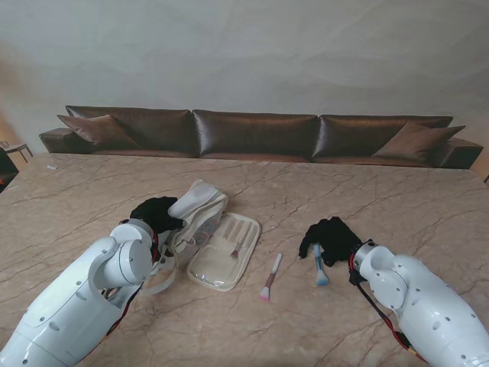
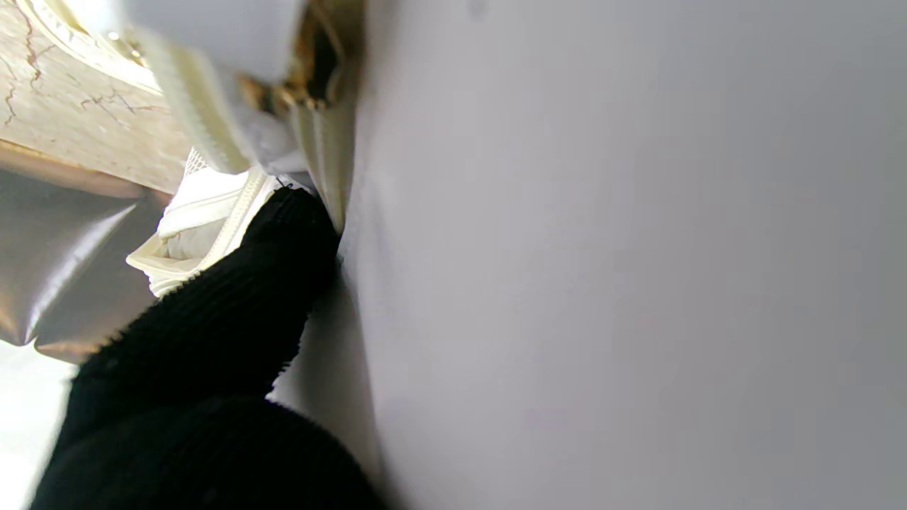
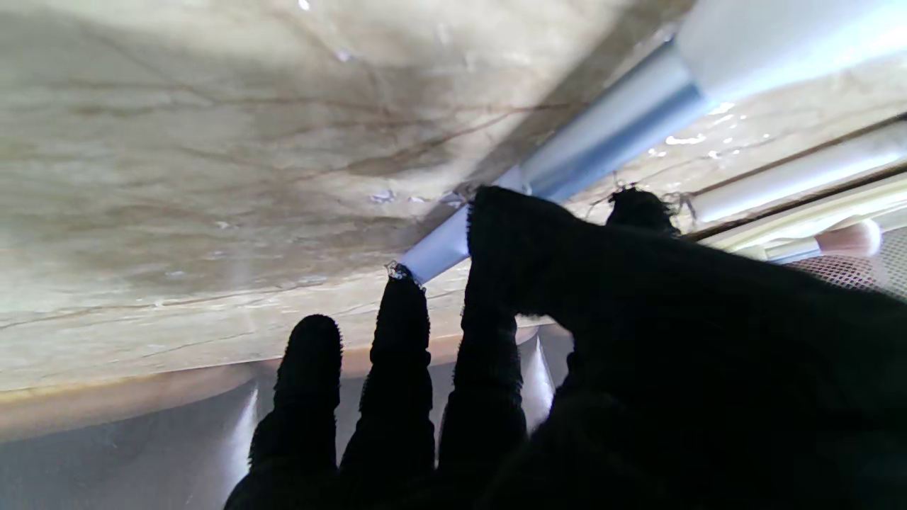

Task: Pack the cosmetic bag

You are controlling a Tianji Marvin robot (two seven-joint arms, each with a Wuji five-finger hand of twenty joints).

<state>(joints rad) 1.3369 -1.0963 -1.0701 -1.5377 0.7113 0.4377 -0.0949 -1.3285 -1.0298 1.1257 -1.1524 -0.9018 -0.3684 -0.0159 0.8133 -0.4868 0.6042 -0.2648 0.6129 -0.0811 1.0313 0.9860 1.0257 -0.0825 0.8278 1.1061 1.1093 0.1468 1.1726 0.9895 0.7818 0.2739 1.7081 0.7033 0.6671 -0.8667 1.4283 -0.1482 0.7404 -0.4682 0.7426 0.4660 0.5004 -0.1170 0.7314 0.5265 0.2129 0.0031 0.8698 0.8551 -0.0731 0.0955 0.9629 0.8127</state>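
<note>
Black-gloved left hand (image 1: 155, 213) gripping the raised lid of the open cream zippered cosmetics bag (image 1: 223, 248), black-gloved right hand (image 1: 330, 239) part open around a pale blue plastic-handled brush (image 1: 318, 265), pink-handled brush (image 1: 270, 277) lying between bag and right hand.

You had a beige marble table (image 1: 92, 191) with brown veining filling the stand view. Behind its far edge ran a long dark brown leather sofa (image 1: 256, 134) with three back cushions. One brown throw pillow (image 1: 95, 128) sat at its left end, another pillow (image 1: 419, 140) at its right end. A plain off-white wall (image 1: 244, 53) stood behind it. At far left, a small side table (image 1: 15, 149) was only partly visible.
</note>
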